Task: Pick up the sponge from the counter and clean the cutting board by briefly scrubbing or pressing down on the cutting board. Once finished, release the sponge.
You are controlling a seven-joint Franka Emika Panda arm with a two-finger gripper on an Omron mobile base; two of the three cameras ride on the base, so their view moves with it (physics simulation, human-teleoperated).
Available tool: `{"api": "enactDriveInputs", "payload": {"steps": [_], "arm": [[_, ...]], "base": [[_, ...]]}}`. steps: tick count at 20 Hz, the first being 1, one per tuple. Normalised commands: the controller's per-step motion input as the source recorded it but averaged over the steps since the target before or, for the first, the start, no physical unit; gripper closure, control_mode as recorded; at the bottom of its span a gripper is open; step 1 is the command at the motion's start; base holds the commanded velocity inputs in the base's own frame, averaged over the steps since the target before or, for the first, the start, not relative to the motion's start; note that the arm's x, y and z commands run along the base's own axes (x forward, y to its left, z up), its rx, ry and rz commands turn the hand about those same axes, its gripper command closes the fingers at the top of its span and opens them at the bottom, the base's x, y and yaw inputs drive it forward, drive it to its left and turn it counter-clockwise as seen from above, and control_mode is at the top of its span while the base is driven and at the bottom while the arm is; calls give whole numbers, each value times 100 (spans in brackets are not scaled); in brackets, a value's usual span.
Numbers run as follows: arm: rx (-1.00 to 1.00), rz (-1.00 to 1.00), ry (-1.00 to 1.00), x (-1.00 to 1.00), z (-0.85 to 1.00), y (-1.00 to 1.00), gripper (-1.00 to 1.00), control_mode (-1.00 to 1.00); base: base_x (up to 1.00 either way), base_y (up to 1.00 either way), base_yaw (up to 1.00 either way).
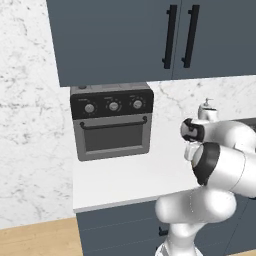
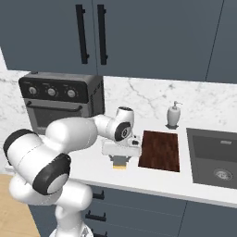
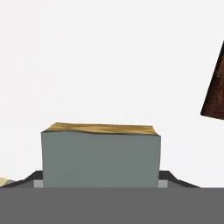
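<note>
The sponge (image 3: pixel 100 157) sits between my fingertips in the hand view, its grey-green scrub face towards the camera and its yellow body along the far edge. My gripper (image 3: pixel 100 181) is shut on the sponge, with a dark finger tight against each side. From the right base view, the gripper (image 2: pixel 120 159) points down at the white counter (image 2: pixel 92 162), with the sponge (image 2: pixel 119 164) under the hand, just left of the dark reddish-brown cutting board (image 2: pixel 159 150). A corner of the cutting board (image 3: pixel 215 92) shows at the right of the hand view. I cannot tell whether the sponge touches the counter (image 3: pixel 109 65).
A toaster oven (image 2: pixel 60 99) stands at the back left of the counter. A soap dispenser (image 2: pixel 173 115) is behind the board, and the dark sink basin (image 2: pixel 215 159) lies to the board's right. Dark wall cabinets (image 2: pixel 139 37) hang above. The counter's front edge (image 2: pixel 152 190) runs close to the sponge.
</note>
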Motion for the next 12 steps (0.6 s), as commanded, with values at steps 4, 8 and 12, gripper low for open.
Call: {"api": "enactDriveInputs", "payload": {"steps": [4, 8, 12], "arm": [[3, 0, 5, 16, 0, -88, 100, -100], [2, 0, 2, 31, -2, -61, 100, -100], [0, 0, -8, 31, -15, -33, 100, -100]], "base": [[0, 0, 0], [0, 0, 0], [0, 0, 0]]}}
